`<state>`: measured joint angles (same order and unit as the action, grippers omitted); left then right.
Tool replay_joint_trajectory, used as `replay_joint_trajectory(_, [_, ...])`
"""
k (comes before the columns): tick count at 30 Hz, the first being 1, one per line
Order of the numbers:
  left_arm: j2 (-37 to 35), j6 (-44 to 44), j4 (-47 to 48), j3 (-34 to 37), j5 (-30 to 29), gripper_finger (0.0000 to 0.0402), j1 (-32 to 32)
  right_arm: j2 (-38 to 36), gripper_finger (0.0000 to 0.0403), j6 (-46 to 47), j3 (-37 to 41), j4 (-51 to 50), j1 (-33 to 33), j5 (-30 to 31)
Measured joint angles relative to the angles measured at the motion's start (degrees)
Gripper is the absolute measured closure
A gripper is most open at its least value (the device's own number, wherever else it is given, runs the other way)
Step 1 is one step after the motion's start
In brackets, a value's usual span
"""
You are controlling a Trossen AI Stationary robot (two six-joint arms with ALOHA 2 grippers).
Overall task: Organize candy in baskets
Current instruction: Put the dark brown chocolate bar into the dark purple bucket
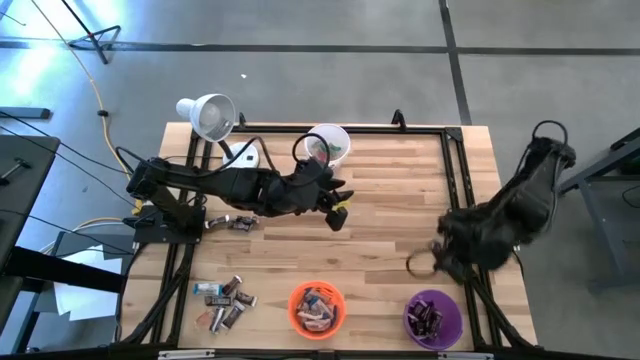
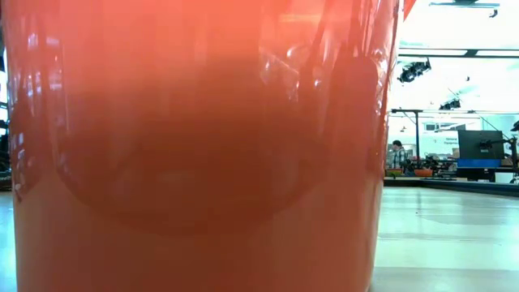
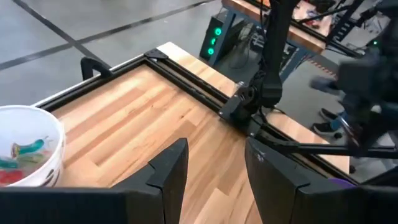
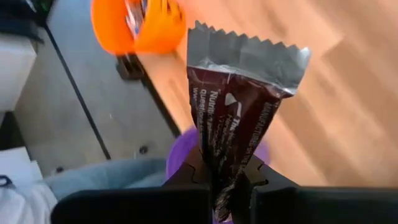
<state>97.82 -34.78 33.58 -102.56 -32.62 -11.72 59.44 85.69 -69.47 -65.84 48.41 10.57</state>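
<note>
Your right gripper [image 4: 225,186] is clenched on a dark brown candy bar [image 4: 239,106], its silver crimped end standing clear of the fingertips; in the high view that arm sits folded at the table's right side, just above the purple basket [image 1: 433,318], and the wrist view shows purple directly beneath the bar; by the look of it you are about to drop it there

Your left gripper [image 3: 211,180] hangs with its fingers released and nothing between them, near the middle of the table [image 1: 400,200], just beside the white basket [image 1: 328,145] at the far edge, which already holds a few coloured pieces

Sorting looks well under way but not finished; the orange basket [image 1: 317,309] at the near edge is fairly full, the purple one holds several dark pieces, and the white one a handful; left for you is a loose cluster of candy [image 1: 224,296] at the near left corner and two stray pieces [image 1: 231,222] under the left arm; the orange basket blocks the low view; a white desk lamp [image 1: 207,115] stands at the far left corner
</note>
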Motion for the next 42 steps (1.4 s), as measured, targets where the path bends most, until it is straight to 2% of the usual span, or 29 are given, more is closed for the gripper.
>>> replay_joint_trajectory(6, [0.0,1.0,-0.2,0.0,0.0,0.0255,-0.3,9.1,0.0385,14.2,0.0,6.7,10.8,-0.6])
replay_joint_trajectory(10, [0.0,1.0,-0.2,0.0,0.6,0.0255,-0.7,11.9,0.0381,22.0,0.0,10.8,16.3,5.7])
replay_joint_trajectory(14, [0.0,1.0,-0.5,0.0,0.6,0.0255,-1.1,13.3,0.0379,23.6,0.0,11.2,19.3,10.5])
replay_joint_trajectory(19, [0.0,1.0,-0.5,0.0,0.6,0.0255,-2.3,14.4,0.0366,23.6,0.0,10.6,20.0,7.8])
replay_joint_trajectory(29, [0.0,0.3,-0.4,0.0,0.5,0.0255,-4.6,14.5,0.0262,21.9,0.0,9.9,19.4,6.4])
replay_joint_trajectory(35, [0.0,-1.0,0.4,-0.1,0.6,0.0255,-6.0,14.5,0.0239,22.3,0.0,9.9,19.4,5.9])
replay_joint_trajectory(39, [0.0,-5.1,8.1,-0.1,0.9,0.0255,-7.5,14.4,0.0238,22.3,0.0,9.3,19.4,5.7])
replay_joint_trajectory(42, [0.0,-9.5,17.5,-0.1,4.6,0.0255,-9.0,14.4,0.0238,21.9,0.0,8.3,19.4,5.7])
